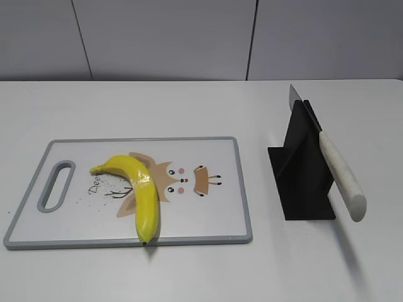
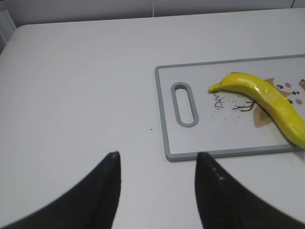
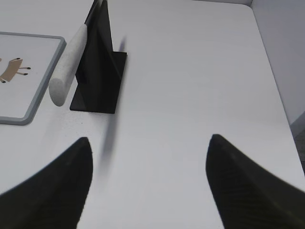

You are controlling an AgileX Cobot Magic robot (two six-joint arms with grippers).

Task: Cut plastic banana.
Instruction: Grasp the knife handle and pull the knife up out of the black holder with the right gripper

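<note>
Left gripper (image 2: 157, 164) above bare table (image 2: 81, 86), jaws spread apart, nothing between them, just left of cutting board (image 2: 164, 119). Board white with grey rim, handle slot (image 1: 56, 185) at left end. Plastic banana (image 1: 140, 192) lying on board's left half, dark tip at near edge. Further right, black knife stand (image 1: 303, 170) holding knife (image 1: 340, 176), pale handle slanting toward camera. Right gripper (image 3: 147, 148) wide open, empty, over bare table right of stand.

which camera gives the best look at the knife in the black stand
The exterior view: the knife shows whole there, blade tip to pale handle, slotted in the black stand. The right wrist view shows mostly its handle. The left wrist view misses it.
</note>
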